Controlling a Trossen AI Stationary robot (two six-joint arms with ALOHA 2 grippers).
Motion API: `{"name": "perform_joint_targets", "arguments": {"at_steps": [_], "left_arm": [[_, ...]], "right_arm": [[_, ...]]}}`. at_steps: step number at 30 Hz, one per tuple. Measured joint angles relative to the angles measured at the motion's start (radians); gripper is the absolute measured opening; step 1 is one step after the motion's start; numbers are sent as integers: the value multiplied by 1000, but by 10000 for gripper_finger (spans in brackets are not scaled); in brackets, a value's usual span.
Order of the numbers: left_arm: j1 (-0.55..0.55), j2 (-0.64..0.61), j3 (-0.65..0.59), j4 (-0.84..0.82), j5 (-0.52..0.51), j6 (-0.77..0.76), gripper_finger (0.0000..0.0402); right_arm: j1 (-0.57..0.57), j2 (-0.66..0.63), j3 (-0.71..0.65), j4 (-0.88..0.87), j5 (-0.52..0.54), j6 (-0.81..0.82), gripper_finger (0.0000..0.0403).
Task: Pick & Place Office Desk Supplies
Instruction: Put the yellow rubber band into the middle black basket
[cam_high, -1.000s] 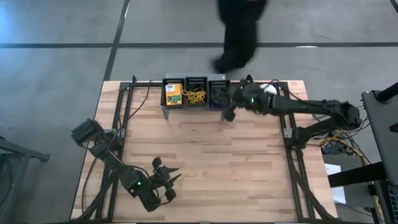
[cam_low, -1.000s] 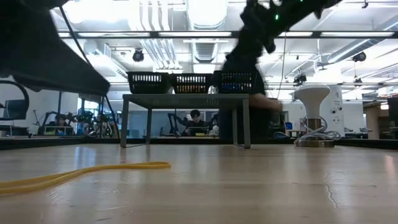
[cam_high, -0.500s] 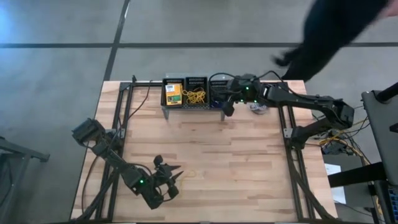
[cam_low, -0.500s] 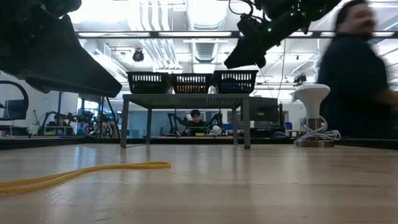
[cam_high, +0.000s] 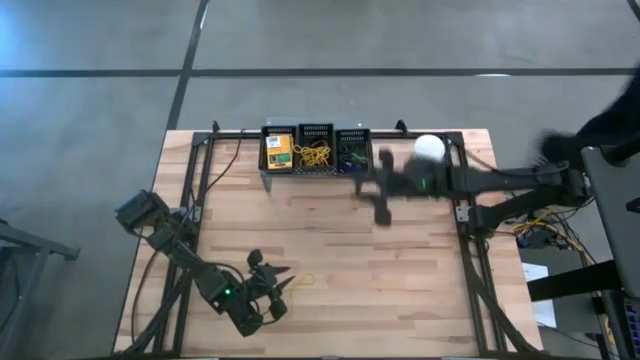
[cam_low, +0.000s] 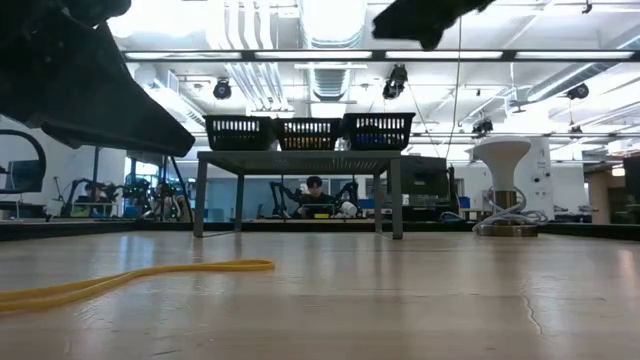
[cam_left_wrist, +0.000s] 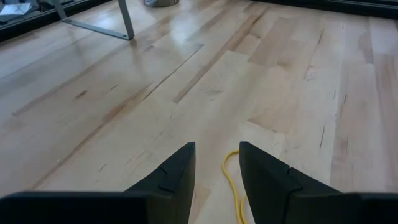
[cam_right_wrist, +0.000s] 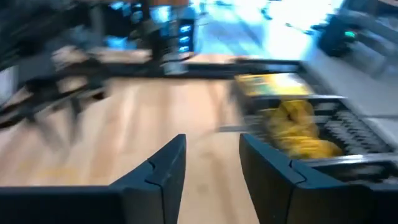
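Note:
A yellow rubber band (cam_left_wrist: 231, 180) lies flat on the wooden table near its front left, and it shows in the low view too (cam_low: 150, 275). My left gripper (cam_left_wrist: 216, 149) stands part open just left of it, its fingertips short of the band's far loop, apart from it (cam_high: 280, 290). My right gripper (cam_right_wrist: 211, 140) is open with nothing between its fingers. It hangs above the table in front of the shelf's right end (cam_high: 380, 203). The grey shelf (cam_high: 312, 173) carries three black baskets: a crayon box (cam_high: 279, 150), yellow rubber bands (cam_high: 315, 153) and small dark items (cam_high: 352, 156).
A white bulb-like object (cam_high: 429, 148) stands at the far right, next to the shelf. Black frame rails (cam_high: 470, 260) run along both sides of the table. A person (cam_high: 600, 135) is beyond the right edge. Bare wood lies between shelf and band.
My right gripper has drawn back from the shelf's right basket, toward the table's near edge and a little right, and has risen toward the low view's top. A person has walked past behind the table, from the middle to the right.

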Motion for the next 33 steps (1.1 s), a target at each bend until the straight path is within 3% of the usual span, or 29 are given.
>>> {"name": "perform_joint_targets", "arguments": {"at_steps": [7, 10, 13, 20, 25, 33], "left_arm": [[-1, 0, 0, 74, 149, 158, 129], [-1, 0, 1, 119, 257, 298, 129], [-1, 0, 1, 113, 312, 321, 129], [39, 0, -2, 76, 343, 175, 129], [75, 7, -9, 78, 386, 150, 129], [88, 23, -34, 88, 386, 148, 129]], "right_arm": [[406, 54, -140, 80, 249, 53, 127], [528, 130, -216, 193, 321, 117, 125], [609, 230, -279, 356, 361, 153, 127], [651, 472, -308, 636, 388, 105, 122], [642, 541, -248, 616, 387, 56, 116], [642, 525, -201, 496, 385, 68, 118]]}}
